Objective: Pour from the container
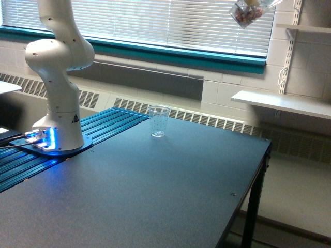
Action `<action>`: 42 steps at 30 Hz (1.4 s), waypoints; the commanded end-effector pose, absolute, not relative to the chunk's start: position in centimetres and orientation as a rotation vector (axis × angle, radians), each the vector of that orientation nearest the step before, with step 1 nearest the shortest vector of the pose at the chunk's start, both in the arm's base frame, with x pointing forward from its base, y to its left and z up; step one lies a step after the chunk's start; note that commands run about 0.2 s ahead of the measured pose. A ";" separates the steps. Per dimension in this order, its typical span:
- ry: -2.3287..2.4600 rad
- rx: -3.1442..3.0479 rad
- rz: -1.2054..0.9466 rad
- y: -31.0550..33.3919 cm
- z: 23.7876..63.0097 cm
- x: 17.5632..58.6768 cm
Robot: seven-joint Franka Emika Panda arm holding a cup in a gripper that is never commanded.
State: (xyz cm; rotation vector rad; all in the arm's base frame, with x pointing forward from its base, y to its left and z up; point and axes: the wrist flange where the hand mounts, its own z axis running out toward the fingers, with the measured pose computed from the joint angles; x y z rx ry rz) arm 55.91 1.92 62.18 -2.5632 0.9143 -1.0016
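High at frame top, container (247,14) tilted, tumbler (158,121) upright below.

Only a tumbler (159,121) interrupts the bare table (170,196).

Clear tumbler (159,121) (speckled) — dark table (170,191).

Closed white blinds (170,20) hang above a teal sill (207,56) (radiator vents (207,119) below); white wall shelves (282,102) flank the dark table (155,196)
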 end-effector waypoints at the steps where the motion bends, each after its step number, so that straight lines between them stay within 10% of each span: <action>1: 0.938 -2.616 -0.839 1.4 56.5 55.4; 21: 0.885 -2.641 -0.491 9.9 45.4 46.0; 42: 0.713 -2.802 -0.395 16.6 43.3 35.7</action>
